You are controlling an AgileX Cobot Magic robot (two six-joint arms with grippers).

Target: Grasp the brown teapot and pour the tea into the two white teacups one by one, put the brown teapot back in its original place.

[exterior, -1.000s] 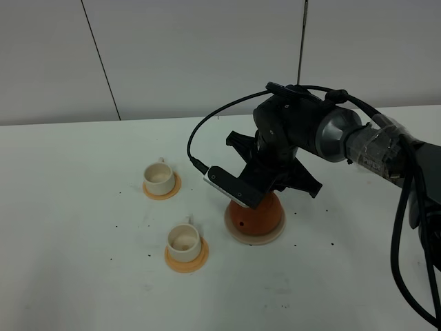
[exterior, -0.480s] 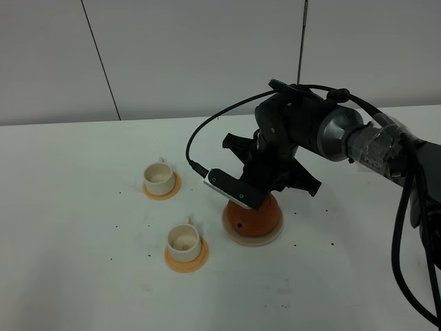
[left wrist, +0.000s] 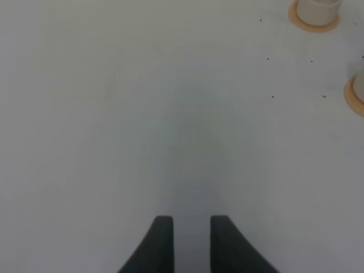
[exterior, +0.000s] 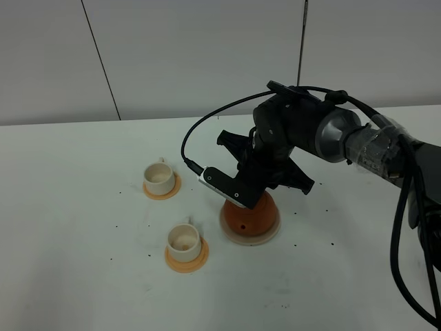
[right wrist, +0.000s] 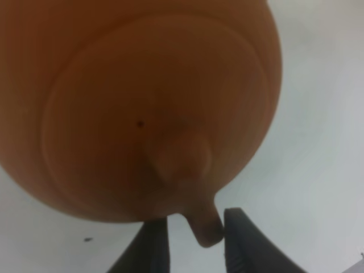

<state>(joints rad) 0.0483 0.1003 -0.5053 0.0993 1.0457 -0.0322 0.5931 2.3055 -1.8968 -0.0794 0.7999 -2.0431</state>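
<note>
The brown teapot (exterior: 250,215) sits on the beige saucer (exterior: 251,236) right of centre. My right gripper (exterior: 265,187) comes down over it from above and hides its top. In the right wrist view the teapot (right wrist: 142,108) fills the picture, and the right gripper (right wrist: 196,234) is shut on its handle stub. The two white teacups stand on orange coasters to the left: the far one (exterior: 159,177) and the near one (exterior: 184,238). I cannot make out any tea. My left gripper (left wrist: 190,239) hangs over bare table with a narrow gap between its fingers and holds nothing.
The white table (exterior: 83,262) carries scattered dark specks. A black cable loops from the right wrist toward the cups. In the left wrist view one teacup (left wrist: 318,8) and the edge of the other's coaster (left wrist: 355,94) show far from that gripper.
The right wrist has turned and shifted a little to the left, taking the teapot with it. The saucer also looks slightly further left. The cups have not moved.
</note>
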